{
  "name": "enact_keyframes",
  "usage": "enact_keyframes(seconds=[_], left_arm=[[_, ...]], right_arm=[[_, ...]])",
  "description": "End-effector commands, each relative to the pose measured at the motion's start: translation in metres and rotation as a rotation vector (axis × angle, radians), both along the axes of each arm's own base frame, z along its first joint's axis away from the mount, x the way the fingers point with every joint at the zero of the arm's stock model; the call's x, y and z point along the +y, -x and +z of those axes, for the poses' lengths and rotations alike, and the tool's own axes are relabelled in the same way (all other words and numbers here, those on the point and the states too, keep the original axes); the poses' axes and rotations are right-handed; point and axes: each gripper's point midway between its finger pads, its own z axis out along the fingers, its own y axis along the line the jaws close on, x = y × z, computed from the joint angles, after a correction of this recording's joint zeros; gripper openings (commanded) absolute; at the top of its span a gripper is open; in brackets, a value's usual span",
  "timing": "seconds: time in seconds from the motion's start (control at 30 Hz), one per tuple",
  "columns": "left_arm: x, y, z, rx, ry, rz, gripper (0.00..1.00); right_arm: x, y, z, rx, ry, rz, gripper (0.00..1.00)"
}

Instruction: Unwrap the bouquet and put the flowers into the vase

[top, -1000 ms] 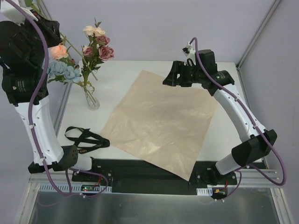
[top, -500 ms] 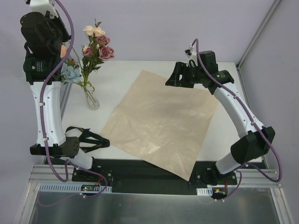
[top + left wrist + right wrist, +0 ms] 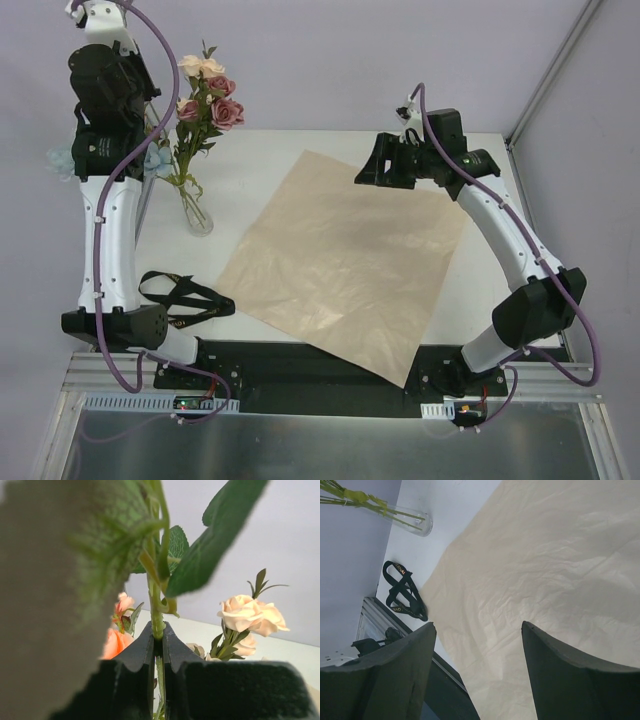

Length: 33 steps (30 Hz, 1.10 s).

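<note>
Lilac walls close in a white tabletop (image 3: 270,170). From above, tan paper (image 3: 345,265) lies flat and unfolded at the centre. The vase (image 3: 196,215) stands upright at 9 o'clock of the paper, with flowers (image 3: 208,95) rising from its neck. A black ribbon (image 3: 185,297) lies at 8 o'clock of the paper, just off its edge. The left arm stands tall along the 9 o'clock edge, and the left end effector (image 3: 135,95) is raised beside the flower heads; how its jaws stand cannot be read from this view. The right end effector (image 3: 378,165) hangs over the paper's 12 o'clock corner.

At the left wrist, the fingers (image 3: 135,652) are pressed together, clamped on a thin green stem (image 3: 156,605). The stem runs up from between them toward 12 o'clock, with blurred leaves close to the lens. A peach rose (image 3: 250,614) sits at 3 o'clock and an orange bloom (image 3: 114,644) at 8 o'clock.

At the right wrist, the two fingers (image 3: 395,675) stand wide apart and grip nothing, with the paper and the dark table edge showing below between them. The vase, green stems in it, lies at 10 o'clock, and the ribbon at 9 o'clock.
</note>
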Motion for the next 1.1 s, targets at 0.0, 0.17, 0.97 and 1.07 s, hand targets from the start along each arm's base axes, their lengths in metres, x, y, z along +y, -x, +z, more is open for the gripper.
enact_keyframes(seconds=[0.0,0.17,0.97,1.07], left_arm=[[0.004,0.008,0.028,-0.13,-0.017,0.036,0.0],[0.012,0.008,-0.004,-0.128,-0.011,0.083,0.0],[0.028,0.008,-0.128,0.036,0.156,0.222,0.0],[0.028,0.01,-0.141,0.052,0.183,0.234,0.0]], right_arm=[[0.001,0.001,0.003,-0.007,-0.015,0.02,0.72],[-0.002,0.001,0.002,-0.008,-0.012,0.015,0.72],[-0.003,0.006,-0.001,0.003,-0.024,0.011,0.72],[-0.004,0.006,-0.005,0.009,-0.021,0.006,0.72]])
